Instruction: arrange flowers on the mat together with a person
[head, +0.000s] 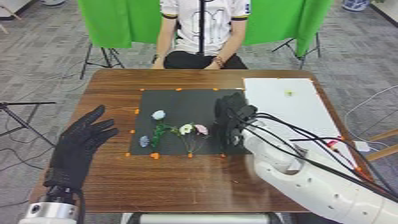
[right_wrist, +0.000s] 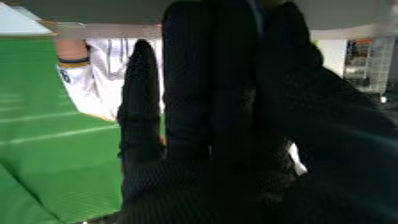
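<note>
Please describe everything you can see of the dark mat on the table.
The mat is a flat, dark grey, matte-looking rectangle on the brown wooden table, with small orange pieces along its edges. White, pink and bluish flowers lie on its left and middle; the right hand covers part of its right side.

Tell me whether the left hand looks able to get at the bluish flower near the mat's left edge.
Probably yes: the left hand is open beside the mat, the bluish flower lies near that same edge, and nothing seems to stand between them.
</note>
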